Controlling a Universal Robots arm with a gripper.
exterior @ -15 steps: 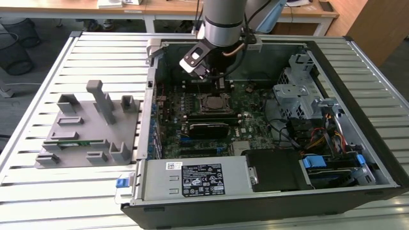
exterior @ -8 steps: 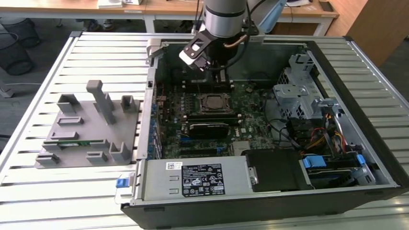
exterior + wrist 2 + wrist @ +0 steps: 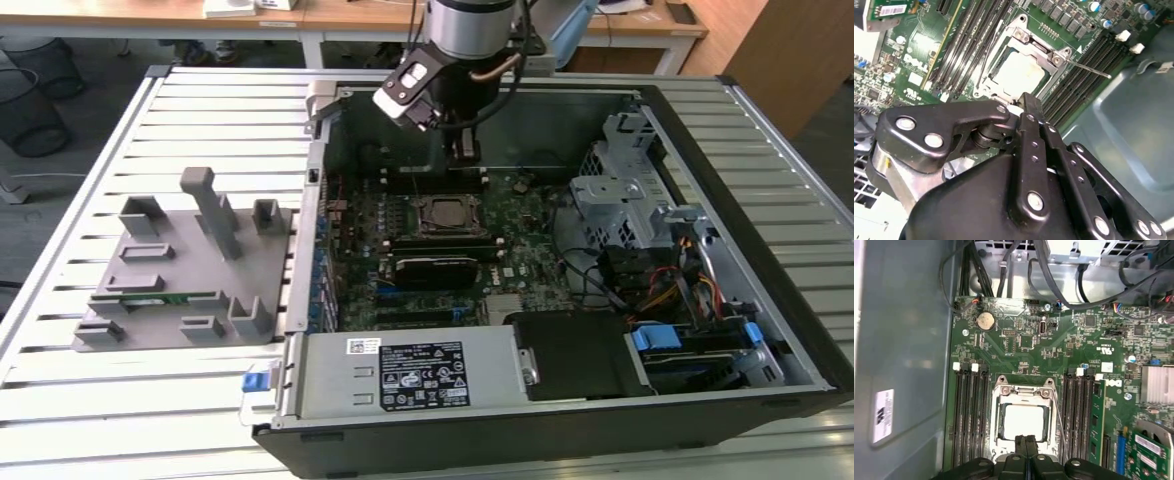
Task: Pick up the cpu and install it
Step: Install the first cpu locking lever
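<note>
CPU (image 3: 1024, 422), a flat square chip with a pale metal top, is seen lying inside the socket frame (image 3: 1025, 390) on the motherboard (image 3: 1054, 347) in both wrist views. The gripper (image 3: 1025, 440) is held just above the chip's near edge, its fingers (image 3: 1030, 107) pressed together with nothing between them. The chip is judged light, stiff and smooth-topped, with a delicate underside; it would best be taken by two opposite edges, never pried or tilted. A green memory stick (image 3: 1097, 420) is seated beside the socket.
</note>
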